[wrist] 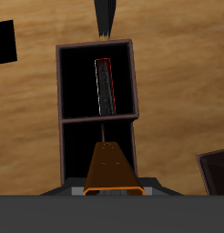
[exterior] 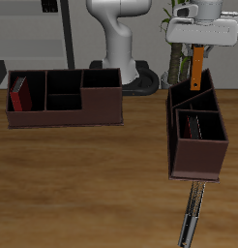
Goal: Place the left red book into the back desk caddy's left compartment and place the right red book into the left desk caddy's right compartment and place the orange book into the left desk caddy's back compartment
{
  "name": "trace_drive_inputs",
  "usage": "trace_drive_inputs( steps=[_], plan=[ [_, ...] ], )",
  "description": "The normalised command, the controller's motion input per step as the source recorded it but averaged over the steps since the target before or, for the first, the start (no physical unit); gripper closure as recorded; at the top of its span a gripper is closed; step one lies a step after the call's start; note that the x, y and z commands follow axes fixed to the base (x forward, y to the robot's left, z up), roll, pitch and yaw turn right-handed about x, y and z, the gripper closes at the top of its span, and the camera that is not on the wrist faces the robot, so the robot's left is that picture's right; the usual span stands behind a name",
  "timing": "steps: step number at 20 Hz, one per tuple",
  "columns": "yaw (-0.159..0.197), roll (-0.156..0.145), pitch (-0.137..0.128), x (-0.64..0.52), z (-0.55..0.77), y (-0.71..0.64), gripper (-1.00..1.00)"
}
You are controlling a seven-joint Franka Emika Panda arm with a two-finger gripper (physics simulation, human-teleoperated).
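My gripper (exterior: 197,52) is shut on the orange book (exterior: 197,70), which hangs upright just above the lower far end of the left desk caddy (exterior: 175,136). In the wrist view the orange book (wrist: 112,168) sits over the narrower back compartment (wrist: 86,150). A red book (exterior: 195,126) stands in that caddy's large square right compartment, also seen from the wrist as a red book (wrist: 106,86). The back desk caddy (exterior: 68,118) lies broadside farther along the table. Another red book (exterior: 19,94) stands in its end compartment, the one farthest from the gripper.
A thin grey-black striped book (exterior: 192,218) lies on the wooden table near the front edge, just before the left desk caddy; the wrist view shows its end (wrist: 106,14). The robot's white base (exterior: 121,48) stands behind the caddies.
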Motion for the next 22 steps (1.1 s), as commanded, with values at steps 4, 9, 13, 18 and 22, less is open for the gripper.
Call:
trace_drive_inputs(
  steps=[4,9,13,18,22],
  plan=[
    [0.007,0.025,0.012,0.02,-0.1,0.12,1.0],
    [0.001,0.015,0.01,0.05,-0.08,0.15,1.0],
    [0.022,0.023,-0.024,0.0,-0.02,0.11,1.0],
    [0.006,0.01,-0.005,0.09,-0.01,0.02,1.0],
    [0.018,0.023,-0.011,-0.05,0.0,0.12,1.0]
  ],
)
